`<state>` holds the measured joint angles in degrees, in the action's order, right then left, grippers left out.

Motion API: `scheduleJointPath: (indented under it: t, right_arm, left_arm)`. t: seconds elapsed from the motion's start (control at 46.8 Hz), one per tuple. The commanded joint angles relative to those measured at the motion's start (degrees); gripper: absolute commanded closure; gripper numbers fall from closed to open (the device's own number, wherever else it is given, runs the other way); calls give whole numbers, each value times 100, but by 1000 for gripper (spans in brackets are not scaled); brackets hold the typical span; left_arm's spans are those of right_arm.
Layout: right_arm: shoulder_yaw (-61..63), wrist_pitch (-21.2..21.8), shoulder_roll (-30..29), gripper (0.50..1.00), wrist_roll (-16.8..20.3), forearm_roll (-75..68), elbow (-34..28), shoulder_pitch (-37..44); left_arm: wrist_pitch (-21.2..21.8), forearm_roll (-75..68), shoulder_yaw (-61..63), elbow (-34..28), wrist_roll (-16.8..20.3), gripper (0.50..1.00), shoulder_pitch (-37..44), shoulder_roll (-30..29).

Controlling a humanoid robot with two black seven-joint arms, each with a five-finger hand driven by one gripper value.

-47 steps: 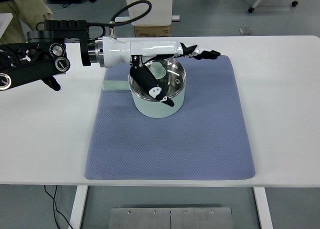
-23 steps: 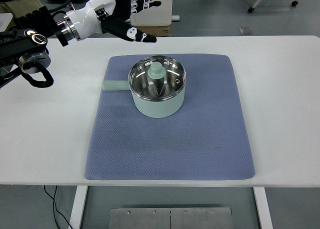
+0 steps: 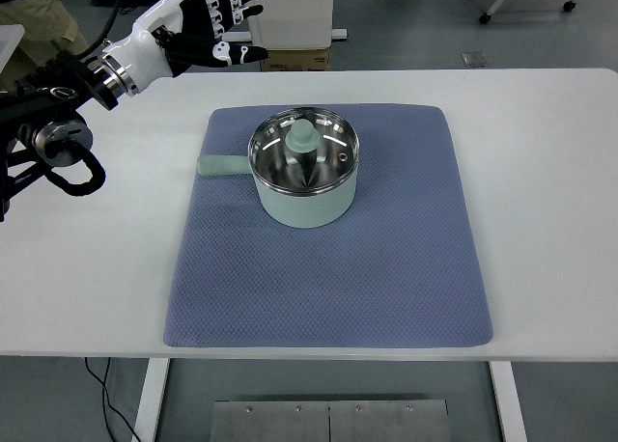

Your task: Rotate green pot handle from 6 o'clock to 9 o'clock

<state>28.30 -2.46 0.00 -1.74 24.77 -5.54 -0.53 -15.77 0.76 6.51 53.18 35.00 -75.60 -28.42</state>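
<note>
Already at nine: green pot (image 3: 304, 186) handle (image 3: 222, 165) points left on the mat (image 3: 386, 268).
Left hand (image 3: 208, 22): fingers spread, empty, well clear of the pot.
Next: likely nothing beyond parking the arm.

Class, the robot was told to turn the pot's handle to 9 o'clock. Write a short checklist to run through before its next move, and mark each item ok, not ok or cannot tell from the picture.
1. Handle points to the picture's left, the 9 o'clock side: ok.
2. Green pot stands upright on the blue mat: ok.
3. Glass lid sits on the pot, knob up: ok.
4. Left hand is clear of the pot, raised near the table's far left edge, fingers spread and holding nothing: ok.
5. Right arm clear of the work: cannot tell, it is out of view.
6. Pot sits well inside the mat's edges: ok.
</note>
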Motion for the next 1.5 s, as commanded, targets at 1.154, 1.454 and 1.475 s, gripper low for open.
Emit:
scheduleJointPath:
  t: [1.154, 1.454, 1.475]
  right_arm:
    - [0, 0, 0, 500, -2, 1, 0, 0]
    - [0, 0, 0, 500, -2, 1, 0, 0]
    - [0, 0, 0, 500, -2, 1, 0, 0]
  left_arm:
    - [733, 2385, 79, -1011, 0, 500, 1056, 777]
    - [813, 2868, 61, -1046, 0, 500, 1179, 874]
    - [813, 2912, 61, -1046, 0, 500, 1197, 874]
